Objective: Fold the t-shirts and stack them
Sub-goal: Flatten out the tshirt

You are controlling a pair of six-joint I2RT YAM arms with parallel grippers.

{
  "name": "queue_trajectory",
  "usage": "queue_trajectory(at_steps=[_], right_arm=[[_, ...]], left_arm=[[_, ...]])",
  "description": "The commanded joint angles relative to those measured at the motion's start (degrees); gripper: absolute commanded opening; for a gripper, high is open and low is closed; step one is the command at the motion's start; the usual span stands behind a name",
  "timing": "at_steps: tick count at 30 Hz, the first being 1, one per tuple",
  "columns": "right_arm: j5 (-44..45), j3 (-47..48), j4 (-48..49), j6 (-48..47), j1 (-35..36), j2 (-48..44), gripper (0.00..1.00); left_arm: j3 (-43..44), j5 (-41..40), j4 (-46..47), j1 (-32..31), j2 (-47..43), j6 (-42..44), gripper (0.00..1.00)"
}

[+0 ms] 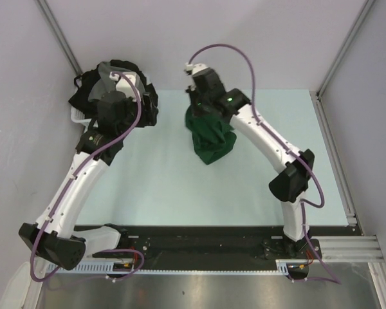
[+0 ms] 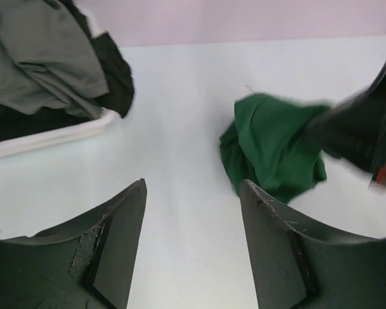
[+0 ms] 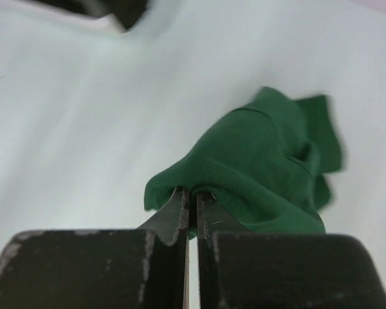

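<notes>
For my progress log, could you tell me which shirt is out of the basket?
The green shirt: on the table, pinched by the right gripper; the grey shirt and black shirts lie in the basket.

The dark green cotton t-shirt (image 1: 211, 138) is one plain green with no print, deeper in its folds. The plain grey cotton t-shirt (image 2: 42, 58) is a flat mid-grey, and the black cotton t-shirts (image 2: 119, 84) beneath it are solid black. The white plastic basket (image 2: 51, 136) shows an off-white rim. The smooth pale tabletop (image 1: 161, 187) is an even light mint-blue, unpatterned. The left arm (image 1: 77, 187) and right arm (image 1: 270, 138) have white links and black joints, with purple cables (image 1: 139, 106) along them. The left claw (image 2: 193, 193) and right claw (image 3: 192, 199) are matt black, scuffed paler at the edges. A small green light (image 1: 229, 99) glows on the right arm. The walls (image 1: 276, 38) are pale lilac-grey.
</notes>
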Motion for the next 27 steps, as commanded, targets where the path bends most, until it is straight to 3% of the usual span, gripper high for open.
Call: queue_trajectory(at_steps=[1, 5, 9, 11, 12, 14, 15, 18, 21, 27], right_arm=[[-3.4, 4.3, 0.2, 2.6, 7.2, 4.9, 0.0], [-3.4, 3.0, -0.2, 3.4, 7.1, 6.5, 0.0], [-5.2, 0.5, 0.5, 4.6, 5.1, 6.0, 0.0], [-5.5, 0.0, 0.9, 5.0, 4.7, 6.2, 0.0], [-5.4, 0.0, 0.8, 5.0, 4.6, 6.5, 0.14], [-5.4, 0.0, 0.9, 5.2, 4.5, 6.6, 0.26], [-5.1, -0.1, 1.1, 5.3, 4.5, 6.5, 0.43], [-3.6, 0.6, 1.5, 5.1, 3.7, 6.1, 0.68], [-3.9, 1.4, 1.7, 5.2, 2.2, 5.7, 0.84], [-2.2, -1.5, 1.5, 4.6, -4.6, 3.6, 0.83]], left_arm=[[2.7, -9.8, -1.1, -0.2, 0.4, 2.7, 0.65], [2.7, -31.5, -2.4, 0.1, 0.5, 3.2, 0.66], [3.9, -43.9, -2.9, 1.0, 0.6, 3.0, 0.69], [4.7, -45.6, -3.6, 1.0, 0.5, 2.6, 0.7], [4.8, -46.9, -3.5, 0.9, 0.5, 2.4, 0.7], [4.8, -47.0, -2.4, 0.9, -0.1, 2.8, 0.7], [4.7, -46.5, -1.9, 0.9, -0.4, 3.1, 0.71], [4.0, -44.7, -0.2, 0.9, -1.4, 3.5, 0.72], [3.5, -40.4, -0.8, 0.9, -1.7, 2.5, 0.73], [0.6, -33.1, -1.0, 0.9, -3.1, 0.6, 0.73]])
